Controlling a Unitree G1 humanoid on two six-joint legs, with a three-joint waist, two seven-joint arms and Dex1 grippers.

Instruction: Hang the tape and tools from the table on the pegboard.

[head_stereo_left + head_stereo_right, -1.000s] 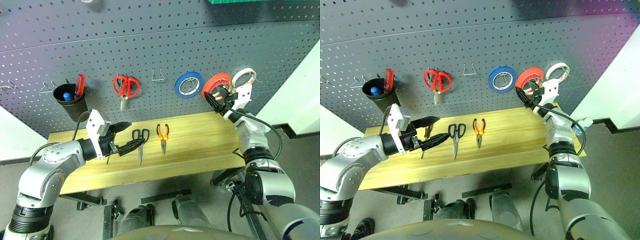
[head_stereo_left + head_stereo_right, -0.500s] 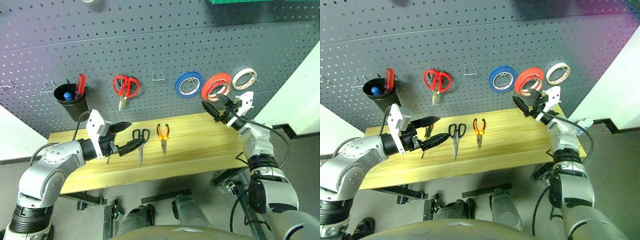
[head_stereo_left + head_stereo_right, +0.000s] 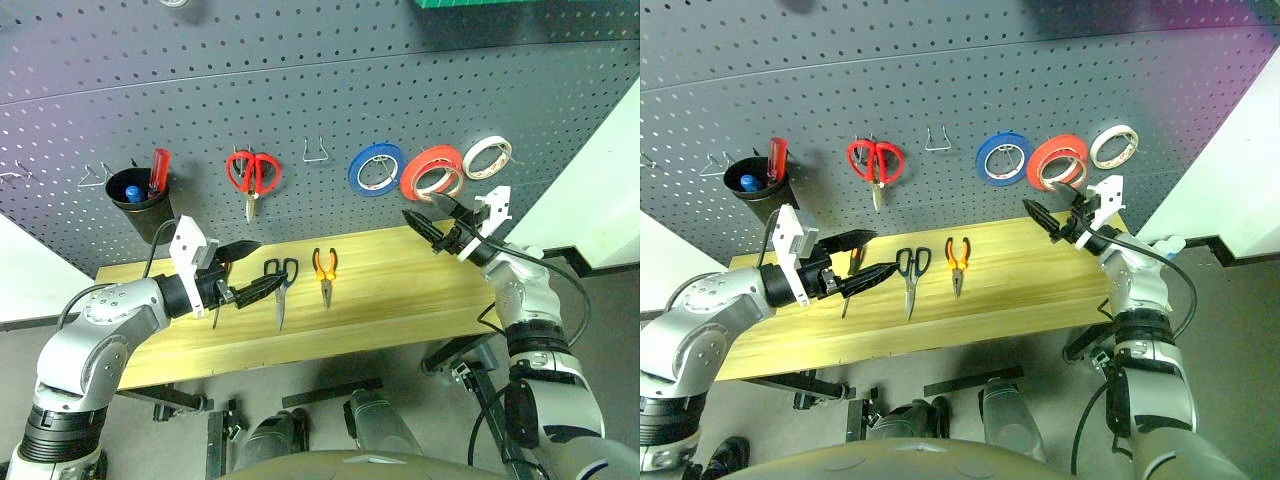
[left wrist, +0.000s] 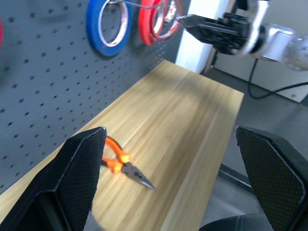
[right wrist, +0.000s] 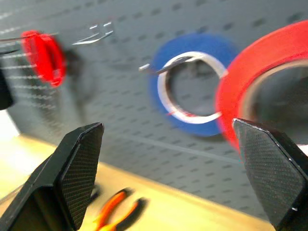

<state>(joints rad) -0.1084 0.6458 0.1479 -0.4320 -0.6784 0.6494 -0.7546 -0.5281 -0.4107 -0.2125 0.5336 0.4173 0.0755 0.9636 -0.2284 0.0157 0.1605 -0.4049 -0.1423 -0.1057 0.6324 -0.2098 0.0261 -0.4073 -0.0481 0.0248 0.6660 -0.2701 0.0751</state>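
No legible writing on tape [image 3: 432, 171], pegboard [image 3: 300, 90].

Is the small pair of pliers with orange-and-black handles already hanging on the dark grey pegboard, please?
No, the orange-handled pliers lie flat on the pale wooden table, below the pegboard.

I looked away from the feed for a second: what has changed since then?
The right gripper let go of the red-orange tape, which now hangs on the pegboard, and drew back from it, open and empty. The left gripper stayed put, open. Black-handled scissors, pliers and screwdriver stayed on the table.
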